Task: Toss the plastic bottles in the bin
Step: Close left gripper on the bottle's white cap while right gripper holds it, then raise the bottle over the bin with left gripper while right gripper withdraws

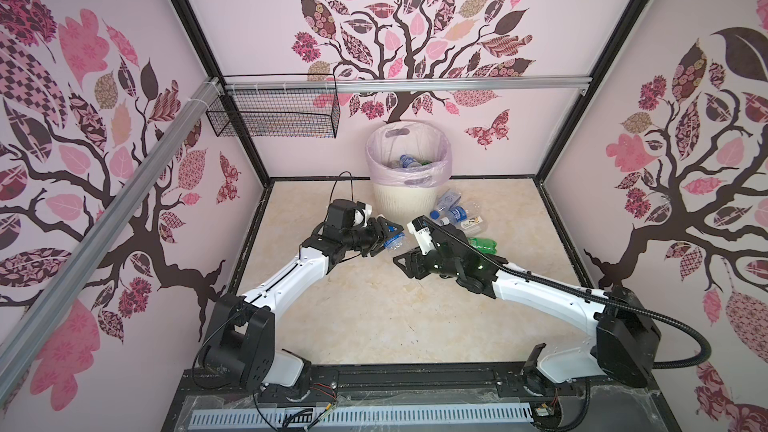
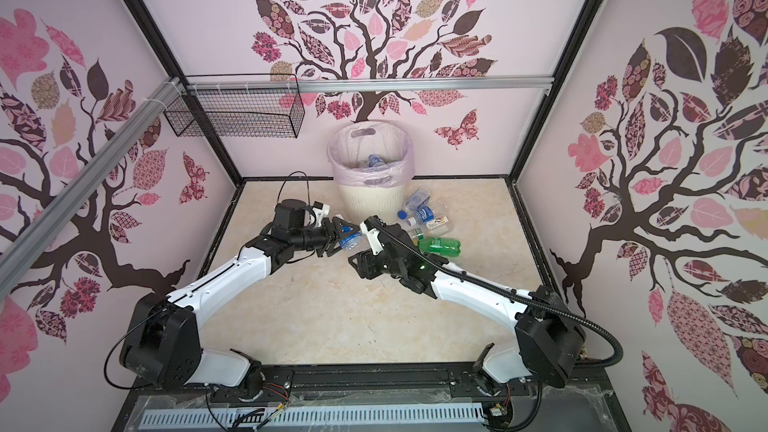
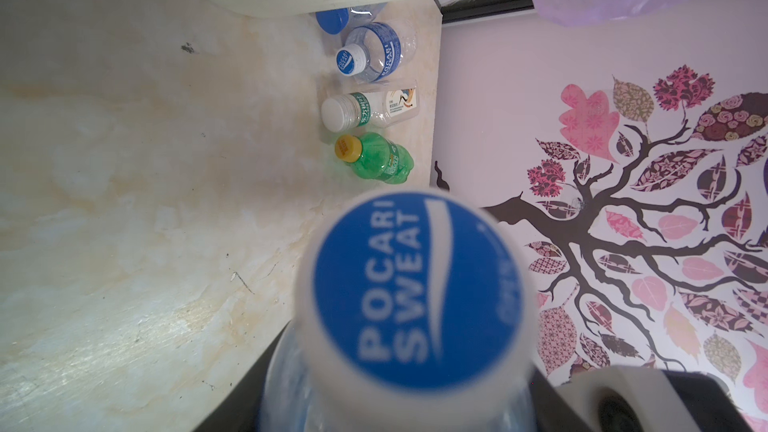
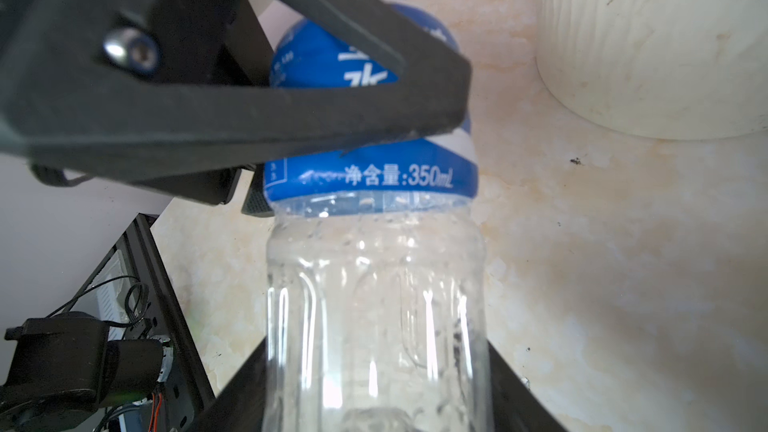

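Note:
A clear plastic bottle (image 1: 395, 242) (image 2: 350, 240) with a blue label hangs above the floor between both arms. My left gripper (image 1: 385, 235) (image 3: 399, 409) is shut on its labelled upper part, and its blue and white cap (image 3: 415, 284) faces the left wrist camera. My right gripper (image 1: 402, 256) (image 4: 374, 401) is letting go of the clear lower part (image 4: 374, 305). The left finger (image 4: 291, 110) crosses the label. The bin (image 1: 409, 201) (image 2: 370, 201) stands just behind and holds bottles (image 1: 409, 162). Several more bottles (image 1: 453, 211) lie to its right, including a green one (image 1: 482, 243) (image 3: 376, 160).
A black wire mesh basket (image 1: 274, 114) hangs on the back rail at the left. Patterned walls close in the floor on three sides. The right arm's black cable hose (image 1: 478, 251) runs over the green bottle. Bare marble floor (image 1: 374, 309) lies in front of the grippers.

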### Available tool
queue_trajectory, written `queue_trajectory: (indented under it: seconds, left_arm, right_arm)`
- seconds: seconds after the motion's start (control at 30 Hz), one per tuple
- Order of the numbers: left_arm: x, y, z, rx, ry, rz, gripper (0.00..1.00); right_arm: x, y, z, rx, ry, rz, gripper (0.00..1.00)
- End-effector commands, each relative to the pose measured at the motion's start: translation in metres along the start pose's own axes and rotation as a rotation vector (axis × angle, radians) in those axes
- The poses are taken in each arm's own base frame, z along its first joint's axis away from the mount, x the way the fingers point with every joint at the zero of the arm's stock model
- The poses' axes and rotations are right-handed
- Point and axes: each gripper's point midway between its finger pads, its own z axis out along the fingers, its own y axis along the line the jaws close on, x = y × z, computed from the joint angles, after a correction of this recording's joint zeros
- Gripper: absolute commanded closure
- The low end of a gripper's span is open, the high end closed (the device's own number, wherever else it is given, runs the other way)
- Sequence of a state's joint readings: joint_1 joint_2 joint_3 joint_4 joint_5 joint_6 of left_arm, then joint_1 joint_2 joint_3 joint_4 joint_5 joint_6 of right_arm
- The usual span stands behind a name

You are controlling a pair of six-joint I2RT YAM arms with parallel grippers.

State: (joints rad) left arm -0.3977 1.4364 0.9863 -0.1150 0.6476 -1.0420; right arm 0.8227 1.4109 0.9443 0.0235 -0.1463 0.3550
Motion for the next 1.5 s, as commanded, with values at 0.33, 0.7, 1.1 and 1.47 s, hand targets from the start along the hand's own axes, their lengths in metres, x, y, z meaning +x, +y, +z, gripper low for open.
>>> queue_trajectory:
  seconds: [0.33,0.7,1.1,1.47]
  left_arm:
    - [-0.024,0.007,-0.030,-0.086,-0.154,0.037,0.50]
    - [-0.065,-0.033,-0.066,-0.197,-0.299,0.198,0.50]
    - [-0.131,-0.129,-0.101,-0.211,-0.507,0.454,0.52]
    - [-0.183,-0.236,-0.139,-0.070,-0.787,0.671,0.54]
  right_arm:
    - [-0.015,0.004,-0.011,0.020,-0.041,-0.016,0.15]
    - [-0.050,0.001,-0.050,0.099,-0.180,-0.054,0.00]
    - [-0.114,-0.001,-0.097,0.239,-0.334,-0.100,0.01]
    - [-0.188,-0.002,-0.143,0.270,-0.516,-0.095,0.01]
